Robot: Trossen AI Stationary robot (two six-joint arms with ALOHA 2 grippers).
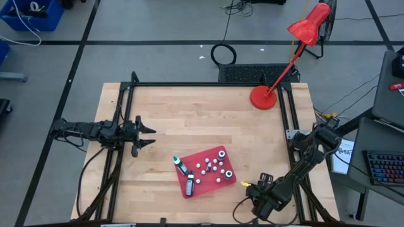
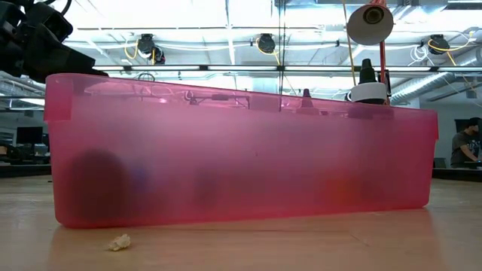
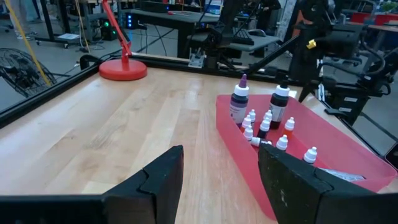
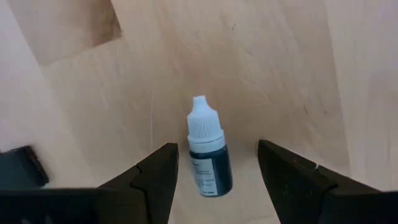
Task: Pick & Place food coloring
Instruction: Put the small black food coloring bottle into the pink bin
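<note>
A small dark bottle [image 4: 209, 152] with ribbed white cap lies on the smooth wooden counter [image 4: 273, 62], between the right gripper's [image 4: 214, 171] part-open fingers, ungrasped.

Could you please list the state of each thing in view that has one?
Left gripper: open, holding nothing, over bare table.
Right gripper: open, jaws either side of a bottle.
Dark bottle: lying flat on the table, capped, ungripped.
Red tray: holding several bottles.
Red lamp: upright.
</note>
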